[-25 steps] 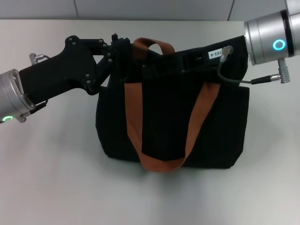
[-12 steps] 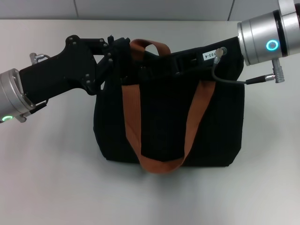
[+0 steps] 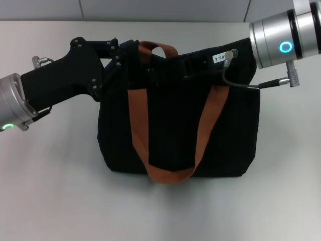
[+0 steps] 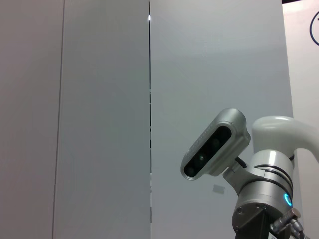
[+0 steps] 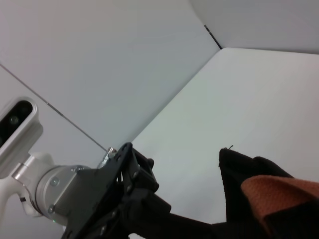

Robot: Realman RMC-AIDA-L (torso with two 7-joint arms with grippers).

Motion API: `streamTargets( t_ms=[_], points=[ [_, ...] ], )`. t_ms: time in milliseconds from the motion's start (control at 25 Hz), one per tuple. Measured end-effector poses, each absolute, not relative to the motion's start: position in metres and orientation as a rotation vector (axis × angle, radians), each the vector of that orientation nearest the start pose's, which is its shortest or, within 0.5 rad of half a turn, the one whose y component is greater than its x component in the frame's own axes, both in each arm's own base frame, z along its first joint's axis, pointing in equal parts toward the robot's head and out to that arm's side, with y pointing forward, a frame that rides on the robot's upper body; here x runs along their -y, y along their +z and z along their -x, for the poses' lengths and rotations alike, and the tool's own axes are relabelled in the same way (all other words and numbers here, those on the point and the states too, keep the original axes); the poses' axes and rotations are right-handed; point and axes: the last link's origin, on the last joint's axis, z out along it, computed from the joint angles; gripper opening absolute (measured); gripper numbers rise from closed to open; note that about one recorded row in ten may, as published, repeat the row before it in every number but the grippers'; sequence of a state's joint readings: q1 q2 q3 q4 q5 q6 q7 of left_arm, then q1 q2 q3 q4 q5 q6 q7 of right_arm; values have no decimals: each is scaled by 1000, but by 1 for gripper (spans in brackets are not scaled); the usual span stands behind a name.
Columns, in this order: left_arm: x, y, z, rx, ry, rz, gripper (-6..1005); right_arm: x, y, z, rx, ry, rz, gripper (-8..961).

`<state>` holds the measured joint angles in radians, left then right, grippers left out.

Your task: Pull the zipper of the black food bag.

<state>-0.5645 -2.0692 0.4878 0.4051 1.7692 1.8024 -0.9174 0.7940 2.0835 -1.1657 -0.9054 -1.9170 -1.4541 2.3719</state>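
Mid-pull, I judge; zipper hidden.
Both grippers at the bag (image 3: 180, 125) top: left gripper (image 3: 131, 55), right gripper (image 3: 200, 63); grips unreadable.

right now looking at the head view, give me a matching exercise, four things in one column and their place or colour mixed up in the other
Things:
1. left gripper
2. right arm
3. front strap
4. black food bag

Places or colours:
A. orange-brown, hanging in a loop down the bag's front
B. at the bag's top corner on the robot's left
C. boxy, standing on the white table
D. silver, with a lit ring, above the bag's top corner on the robot's right

Pairs: 1-B, 2-D, 3-A, 4-C
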Motion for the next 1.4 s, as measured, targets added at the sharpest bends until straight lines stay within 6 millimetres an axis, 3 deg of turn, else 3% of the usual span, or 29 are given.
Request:
streamTargets(
  t_ms=[240, 800, 1400],
  points=[
    [-316, 13, 233, 142, -1256, 2462, 67, -380, -26, -106, -1202, 434, 2889, -2],
    [-314, 15, 235, 146, -1255, 2444, 69, -375, -10, -103, -1236, 308, 2779, -2],
    [-313, 20, 241, 152, -1247, 2413, 71, -363, 16, -112, -1293, 260, 2649, -1]
  ],
)
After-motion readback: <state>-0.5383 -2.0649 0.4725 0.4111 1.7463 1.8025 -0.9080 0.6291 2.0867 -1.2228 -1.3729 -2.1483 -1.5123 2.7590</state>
